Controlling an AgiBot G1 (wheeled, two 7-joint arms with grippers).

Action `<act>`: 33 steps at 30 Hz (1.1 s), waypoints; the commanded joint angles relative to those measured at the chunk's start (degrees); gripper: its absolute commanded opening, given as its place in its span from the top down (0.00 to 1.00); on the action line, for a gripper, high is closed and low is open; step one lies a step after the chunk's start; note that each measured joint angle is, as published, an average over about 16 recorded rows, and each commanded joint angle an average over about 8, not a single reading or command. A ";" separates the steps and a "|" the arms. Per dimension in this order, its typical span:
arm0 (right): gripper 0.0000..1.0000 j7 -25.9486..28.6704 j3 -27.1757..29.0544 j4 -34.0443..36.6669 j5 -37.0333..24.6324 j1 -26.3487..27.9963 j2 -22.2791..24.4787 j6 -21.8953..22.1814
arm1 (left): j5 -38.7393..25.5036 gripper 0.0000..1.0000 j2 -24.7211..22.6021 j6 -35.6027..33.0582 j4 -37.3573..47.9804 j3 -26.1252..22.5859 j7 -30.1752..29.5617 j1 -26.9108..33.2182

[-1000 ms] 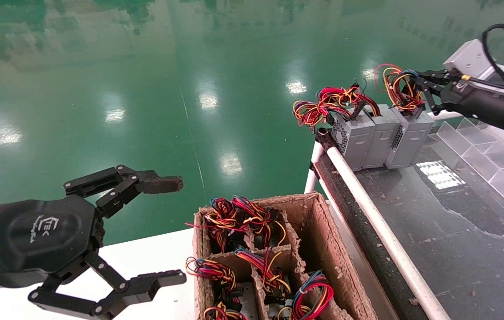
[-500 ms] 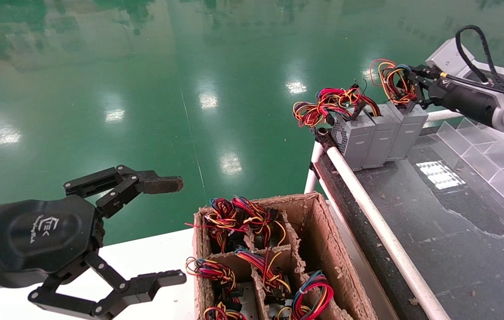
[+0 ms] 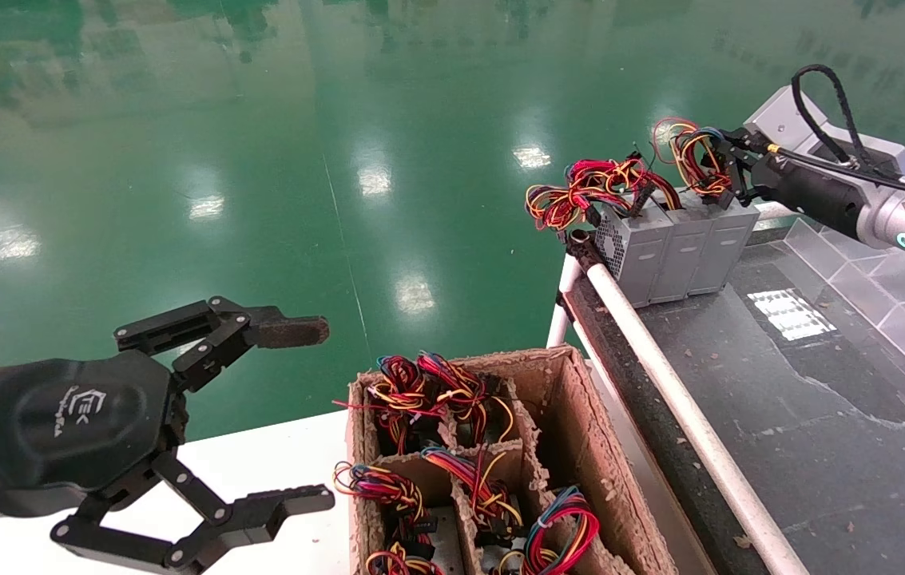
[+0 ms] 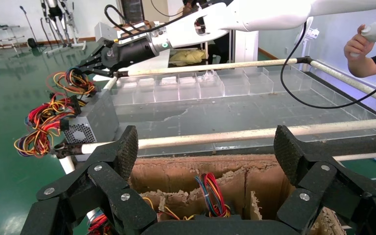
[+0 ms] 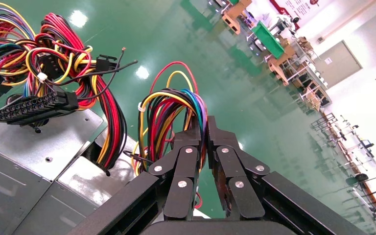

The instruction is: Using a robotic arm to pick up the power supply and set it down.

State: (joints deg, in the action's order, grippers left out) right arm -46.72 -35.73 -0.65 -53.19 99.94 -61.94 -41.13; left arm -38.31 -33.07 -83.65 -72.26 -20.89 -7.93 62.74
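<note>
right pincer [image 3: 722, 166] over dark tabletop [image 3: 843, 415]

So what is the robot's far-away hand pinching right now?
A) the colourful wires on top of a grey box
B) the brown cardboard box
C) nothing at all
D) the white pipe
A: in the right wrist view the right gripper has its jaws shut on the looping wire bundle of the power supply, which stands at the right end of the row of grey boxes.
</note>
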 commanded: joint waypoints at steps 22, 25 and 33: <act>0.00 5.20 -1.80 2.18 -2.62 2.49 1.27 -3.32 | 0.01 0.00 0.00 0.00 0.00 -0.01 0.01 0.00; 0.00 7.26 -2.75 2.68 -4.03 3.38 1.60 -4.32 | 0.01 0.00 0.00 0.00 0.00 -0.01 0.01 0.00; 0.00 12.61 -4.10 2.97 -6.08 5.74 3.46 -8.25 | 0.01 0.00 0.01 0.01 0.00 -0.02 0.01 0.00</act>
State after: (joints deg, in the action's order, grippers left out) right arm -33.99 -39.11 2.18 -58.25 105.63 -58.25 -49.98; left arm -38.30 -33.07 -83.65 -72.26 -20.91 -7.92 62.74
